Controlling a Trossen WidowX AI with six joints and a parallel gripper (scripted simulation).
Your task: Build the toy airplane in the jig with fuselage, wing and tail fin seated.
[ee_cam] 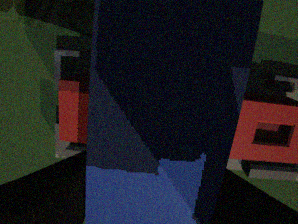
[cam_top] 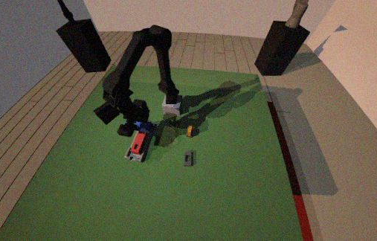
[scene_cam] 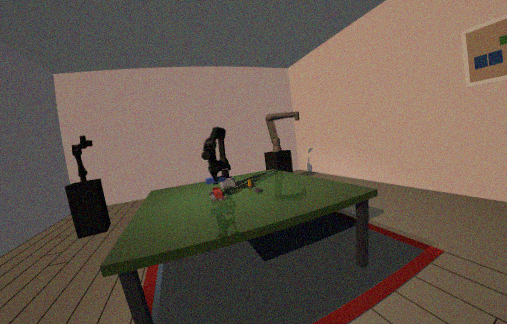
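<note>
The red fuselage [cam_top: 138,143] [scene_cam: 217,193] [ee_cam: 243,145] lies in the light grey cradle [cam_top: 134,159] [ee_cam: 265,172]; an open socket shows in its top. My gripper [cam_top: 140,128] [ee_cam: 152,163] is shut on the blue wing [cam_top: 145,127] [scene_cam: 210,181] [ee_cam: 122,195], which lies across and over the fuselage's far part. The wing's tab and the socket under it are hidden, so I cannot tell whether it is seated. The orange tail fin [cam_top: 189,131] [scene_cam: 250,183] stands apart on the green table top, to the right.
A small dark grey slotted block [cam_top: 186,164] [scene_cam: 258,190] lies right of the cradle. My arm's base stands on a light grey block [cam_top: 171,108] behind the cradle. Two other arms stand on black pedestals [cam_top: 85,48] [cam_top: 279,50] beyond the table.
</note>
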